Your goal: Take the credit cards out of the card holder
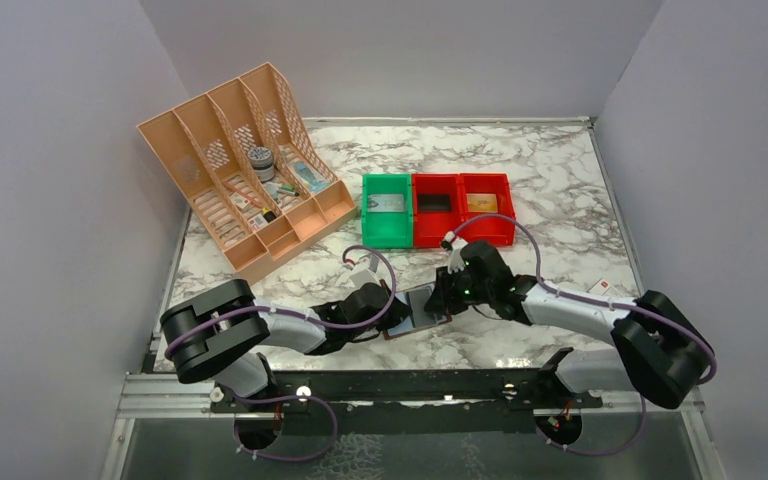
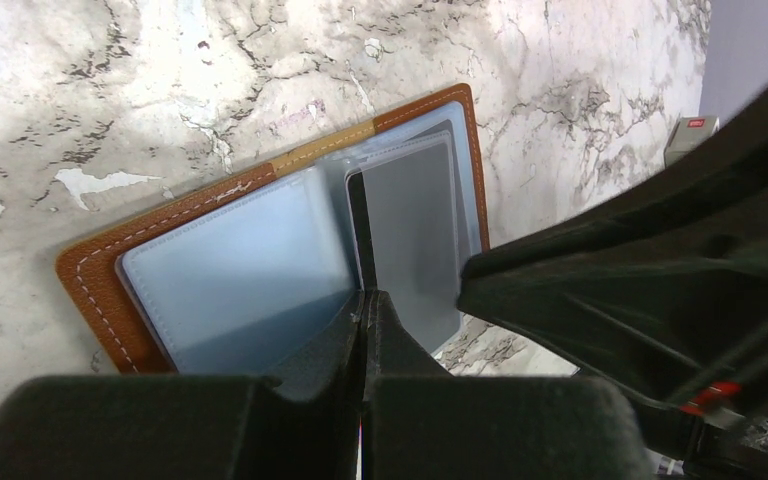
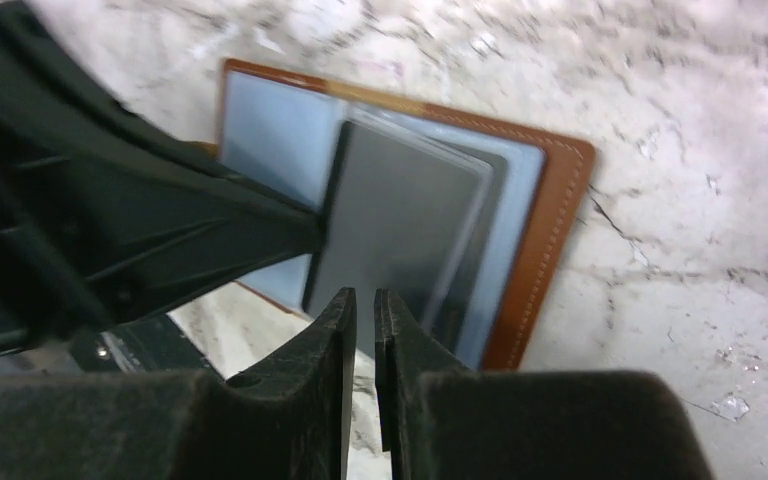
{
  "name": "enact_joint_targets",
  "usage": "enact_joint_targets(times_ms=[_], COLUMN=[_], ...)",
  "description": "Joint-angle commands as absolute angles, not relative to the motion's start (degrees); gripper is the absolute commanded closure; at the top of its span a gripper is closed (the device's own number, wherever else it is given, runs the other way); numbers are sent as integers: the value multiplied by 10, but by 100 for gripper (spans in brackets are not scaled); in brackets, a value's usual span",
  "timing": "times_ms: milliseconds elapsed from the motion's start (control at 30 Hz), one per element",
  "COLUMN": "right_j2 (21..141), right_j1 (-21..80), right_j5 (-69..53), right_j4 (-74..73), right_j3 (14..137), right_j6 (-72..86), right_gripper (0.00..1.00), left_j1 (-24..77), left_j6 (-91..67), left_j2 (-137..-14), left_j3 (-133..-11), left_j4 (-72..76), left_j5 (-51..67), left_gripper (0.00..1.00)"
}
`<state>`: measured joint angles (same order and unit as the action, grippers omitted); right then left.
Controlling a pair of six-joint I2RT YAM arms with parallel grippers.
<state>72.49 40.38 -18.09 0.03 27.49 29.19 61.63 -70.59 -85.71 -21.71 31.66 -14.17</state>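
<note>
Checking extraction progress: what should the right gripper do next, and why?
Probably draw the grey credit card toward itself, out of its sleeve. The card holder lies open, the shut left gripper sits at its fold, and the right gripper, nearly closed, meets the card's near edge; a pinch is unclear.

The left gripper (image 1: 397,318) and right gripper (image 1: 444,300) hide parts of the card holder (image 1: 422,310). The green bin (image 1: 386,233) holds something indistinct.

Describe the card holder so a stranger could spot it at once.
On the marble table, look on the near side of the green bin and red bins, where the left gripper and right gripper meet. The card holder lies open there: flat brown stitched leather with pale grey-blue lining, unlike the plastic bins.
</note>
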Motion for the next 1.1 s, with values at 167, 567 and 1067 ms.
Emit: enact_joint_targets(times_ms=[167,567,1067], right_j2=[780,778,764], right_j1=[403,402,402], right_j5=[-39,-65,-88], right_j4=[-48,-37,-55], right_j3=[271,279,310], right_j6=[327,312,288], right_gripper=[87,87,87], left_j1=[618,618,614], left_j6=[-685,-673,-664], left_j2=[-831,-822,-811], left_j3=[-210,-208,-211], left_j4=[322,315,279], left_j5=[-153,-160,-164], left_gripper=[100,100,100])
